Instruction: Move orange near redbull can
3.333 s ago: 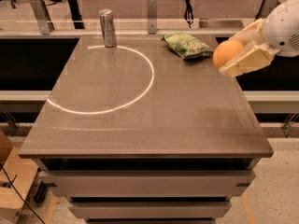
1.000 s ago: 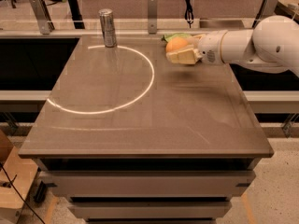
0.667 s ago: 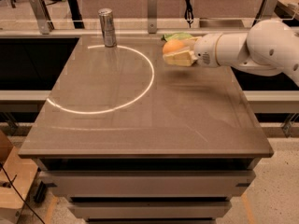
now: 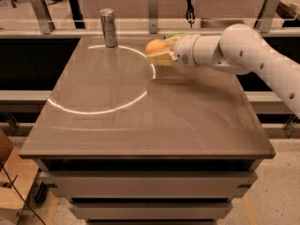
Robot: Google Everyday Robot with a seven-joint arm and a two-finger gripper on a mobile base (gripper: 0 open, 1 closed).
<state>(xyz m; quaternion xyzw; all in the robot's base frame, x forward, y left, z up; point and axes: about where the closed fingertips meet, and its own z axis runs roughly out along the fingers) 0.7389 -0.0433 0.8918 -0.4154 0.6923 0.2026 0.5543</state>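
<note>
Grey-brown table [image 4: 187, 121] w/ white ring [image 4: 93, 112]; hand [image 4: 157, 54] holds orange [image 4: 154, 46] above far side, right of redbull can [image 4: 108, 27].

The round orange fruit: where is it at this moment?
In the camera view, the round orange fruit is held in the claw over the brown table's far middle, right of the tall silver metal can.

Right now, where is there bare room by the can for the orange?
The gripper, shut on the orange, hangs right of the can. Bare table lies between them, inside the white ring, and across the front half. The back right is crowded: arm over a green bag.
</note>
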